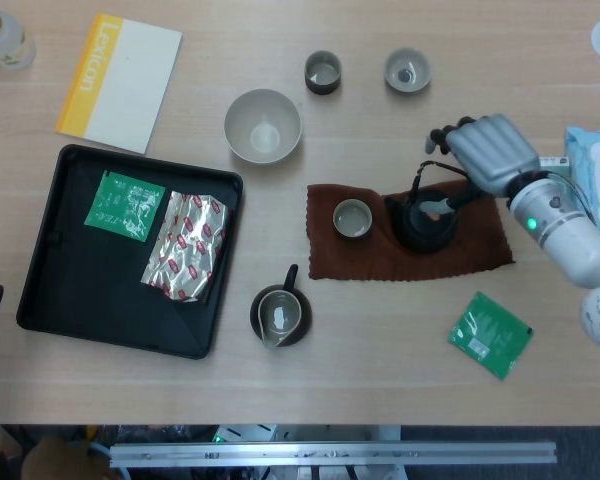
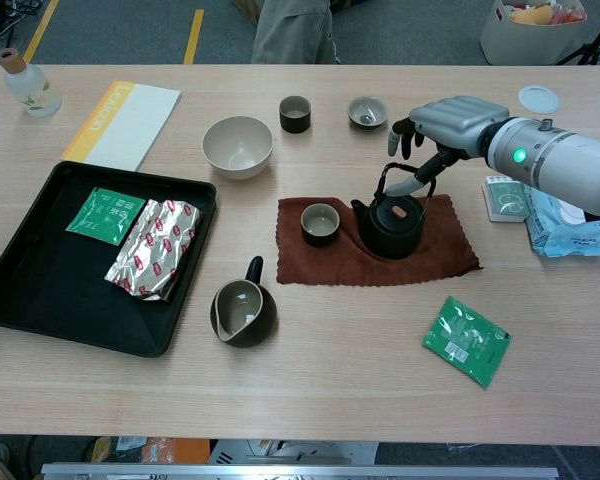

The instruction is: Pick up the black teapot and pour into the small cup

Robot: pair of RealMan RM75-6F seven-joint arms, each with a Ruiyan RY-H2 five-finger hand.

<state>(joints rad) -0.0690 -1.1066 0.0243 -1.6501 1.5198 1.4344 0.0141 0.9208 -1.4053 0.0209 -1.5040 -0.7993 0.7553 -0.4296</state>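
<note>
Both chest and head views show teapot (image 2: 393, 226) spout; robot hand (image 2: 450, 122) perhaps touching.

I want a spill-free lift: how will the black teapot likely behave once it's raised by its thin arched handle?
The black teapot would probably swing or tilt, since its handle looks like a thin wire bail. It looks squat and dense, so likely heavy for its size. The lid may slip off when tipped toward the small cup.
</note>
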